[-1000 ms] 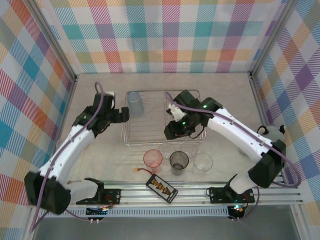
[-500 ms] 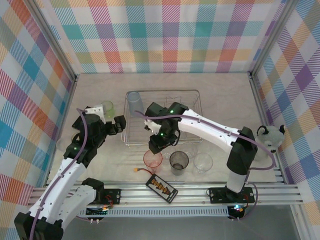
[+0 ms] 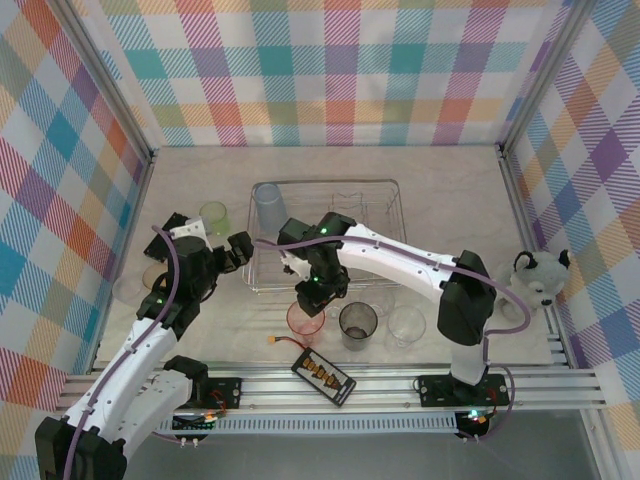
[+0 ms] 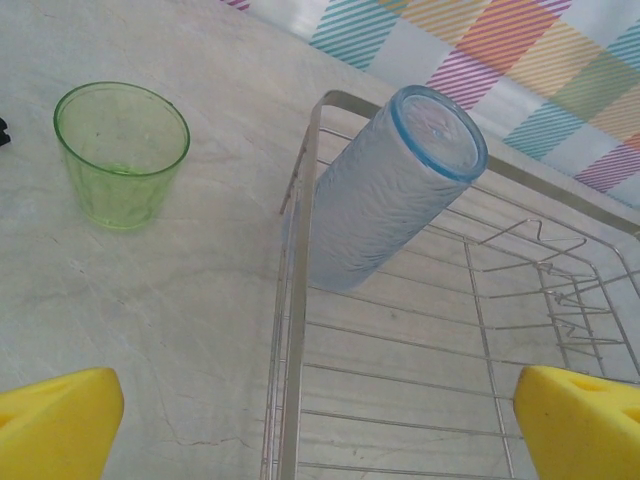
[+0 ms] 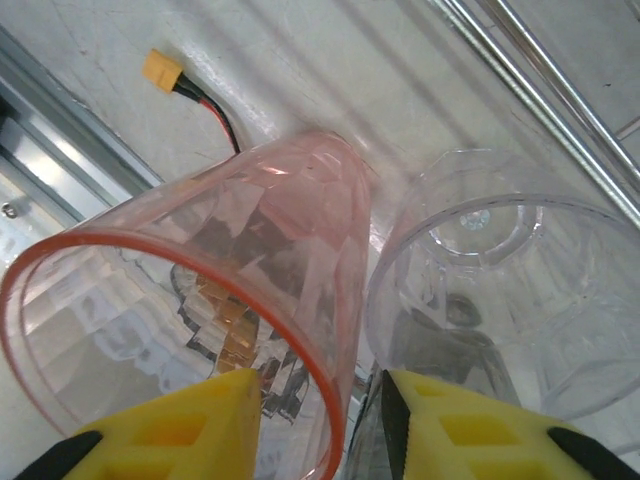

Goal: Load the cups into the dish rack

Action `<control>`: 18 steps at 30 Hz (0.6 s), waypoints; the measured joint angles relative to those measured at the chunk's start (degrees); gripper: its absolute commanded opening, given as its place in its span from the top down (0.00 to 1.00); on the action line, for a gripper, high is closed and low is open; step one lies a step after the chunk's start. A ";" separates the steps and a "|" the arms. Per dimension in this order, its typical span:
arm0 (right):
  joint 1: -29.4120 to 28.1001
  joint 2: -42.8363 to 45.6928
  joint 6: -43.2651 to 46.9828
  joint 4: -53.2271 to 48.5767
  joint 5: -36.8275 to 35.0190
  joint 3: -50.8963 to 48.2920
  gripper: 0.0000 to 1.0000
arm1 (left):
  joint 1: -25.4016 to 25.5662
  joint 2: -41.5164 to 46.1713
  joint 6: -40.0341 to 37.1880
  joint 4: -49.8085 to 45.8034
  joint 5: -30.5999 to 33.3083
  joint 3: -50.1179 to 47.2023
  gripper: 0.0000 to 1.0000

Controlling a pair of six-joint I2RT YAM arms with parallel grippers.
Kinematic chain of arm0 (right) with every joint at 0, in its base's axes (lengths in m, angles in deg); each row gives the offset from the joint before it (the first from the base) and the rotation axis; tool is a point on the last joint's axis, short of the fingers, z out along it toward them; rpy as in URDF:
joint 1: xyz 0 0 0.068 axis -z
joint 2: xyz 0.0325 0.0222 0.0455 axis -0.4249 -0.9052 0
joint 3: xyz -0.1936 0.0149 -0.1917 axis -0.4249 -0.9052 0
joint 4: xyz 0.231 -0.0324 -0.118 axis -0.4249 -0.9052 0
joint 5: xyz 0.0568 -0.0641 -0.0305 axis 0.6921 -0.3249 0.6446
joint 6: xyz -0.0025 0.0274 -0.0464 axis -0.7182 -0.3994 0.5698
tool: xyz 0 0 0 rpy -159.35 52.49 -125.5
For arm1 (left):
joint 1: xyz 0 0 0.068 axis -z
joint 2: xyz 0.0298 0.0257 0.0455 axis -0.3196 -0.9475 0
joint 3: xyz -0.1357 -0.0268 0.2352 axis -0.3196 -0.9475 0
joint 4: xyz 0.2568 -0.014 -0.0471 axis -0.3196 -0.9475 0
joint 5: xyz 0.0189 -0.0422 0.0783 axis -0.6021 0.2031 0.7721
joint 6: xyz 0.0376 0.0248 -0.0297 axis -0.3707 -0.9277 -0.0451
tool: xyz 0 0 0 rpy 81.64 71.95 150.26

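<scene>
The pink-red cup (image 3: 305, 318) stands upright just in front of the dish rack (image 3: 385, 262). My right gripper (image 3: 311, 293) hangs over its rim. In the right wrist view one yellow finger (image 5: 170, 430) is inside the pink-red cup (image 5: 290, 200) and the other is outside, with a gap still left at the wall, so the gripper (image 5: 320, 430) is open. A clear cup (image 5: 500, 260) stands beside it. A blue cup (image 4: 385, 190) stands upside down in the rack's (image 4: 295, 330) left corner. A green cup (image 4: 120, 150) sits on the table left of it. My left gripper (image 3: 235, 250) is open and holds nothing.
A smoky grey cup (image 3: 358, 322) and a clear cup (image 3: 406, 323) stand right of the pink-red one. A black battery pack (image 3: 323, 377) with a yellow plug (image 5: 160, 70) lies near the front rail. A plush toy (image 3: 535, 280) sits at the right wall.
My right gripper came off the rack, swung left and down over the pink-red cup's rim, and its jaws narrowed. My left arm drew back from the blue cup, left of the rack.
</scene>
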 measured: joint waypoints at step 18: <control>-1.66 -3.13 1.42 -3.37 -4.07 6.78 1.00 | -0.04 3.67 3.89 -8.81 11.47 0.90 0.00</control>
